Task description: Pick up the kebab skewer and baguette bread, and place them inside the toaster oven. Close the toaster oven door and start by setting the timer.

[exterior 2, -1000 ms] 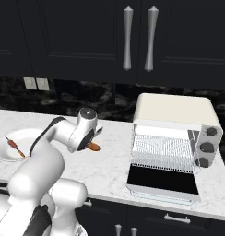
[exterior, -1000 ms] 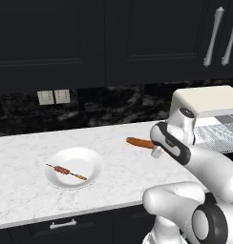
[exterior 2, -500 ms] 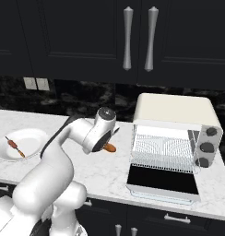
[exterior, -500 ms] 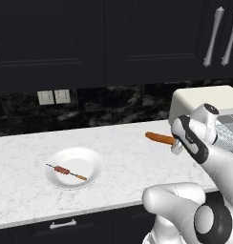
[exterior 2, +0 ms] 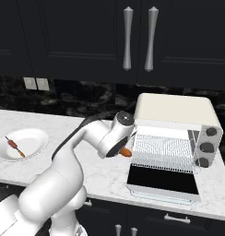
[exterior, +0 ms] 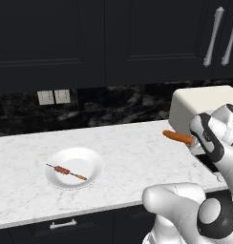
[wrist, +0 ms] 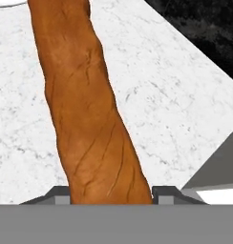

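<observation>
Gripper: jaws pinch the baguette between them, one dark tip on each side of the loaf's near end in the hand view. The loaf runs away from the hand over the marble counter.

Change over the last second: the arm has swung right, carrying the baguette from mid-counter to just beside the oven. In the left base view the loaf sticks out leftward from the hand, in front of the oven's cream side. Judgement: transport is nearly done; insertion onto the rack comes next, and the loaf must be turned toward the opening first.

The door lies folded down, open. The skewer sits on the plate, well apart from the arm, not yet fetched.

Hard to make out: in the right base view the wrist covers most of the baguette, only an orange stub shows. In the left base view the oven is cut off at the frame edge, its cavity hidden behind the arm. Knobs are visible; which one is the timer, cannot tell.
</observation>
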Motion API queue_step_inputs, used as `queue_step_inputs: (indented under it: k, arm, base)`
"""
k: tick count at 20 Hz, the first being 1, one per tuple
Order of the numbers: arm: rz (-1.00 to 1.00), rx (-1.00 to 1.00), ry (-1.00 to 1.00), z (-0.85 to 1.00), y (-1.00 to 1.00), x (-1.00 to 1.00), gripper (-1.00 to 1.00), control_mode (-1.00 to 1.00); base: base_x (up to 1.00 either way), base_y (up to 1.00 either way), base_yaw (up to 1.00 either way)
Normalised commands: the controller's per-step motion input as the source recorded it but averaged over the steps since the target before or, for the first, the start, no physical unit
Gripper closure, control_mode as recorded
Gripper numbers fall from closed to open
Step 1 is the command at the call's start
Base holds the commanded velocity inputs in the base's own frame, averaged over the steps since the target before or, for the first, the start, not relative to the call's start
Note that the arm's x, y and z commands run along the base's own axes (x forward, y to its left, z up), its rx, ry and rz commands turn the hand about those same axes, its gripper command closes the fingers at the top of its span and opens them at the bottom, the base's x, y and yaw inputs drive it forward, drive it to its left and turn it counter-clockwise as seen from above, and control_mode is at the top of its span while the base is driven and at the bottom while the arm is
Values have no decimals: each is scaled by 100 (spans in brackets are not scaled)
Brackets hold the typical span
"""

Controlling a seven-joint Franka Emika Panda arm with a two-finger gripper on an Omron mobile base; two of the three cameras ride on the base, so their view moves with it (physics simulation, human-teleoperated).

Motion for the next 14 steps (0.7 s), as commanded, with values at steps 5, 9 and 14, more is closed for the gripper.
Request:
queue_step_inputs:
  k: [5,9,14]
  arm:
    - [-9,0,0,12,-51,-5,100,-100]
    - [-2,-1,-2,0,-67,0,100,-100]
    - [0,-6,-4,0,-59,0,100,-100]
  base:
    - [0,0,0]
    - [0,0,0]
    - [0,0,0]
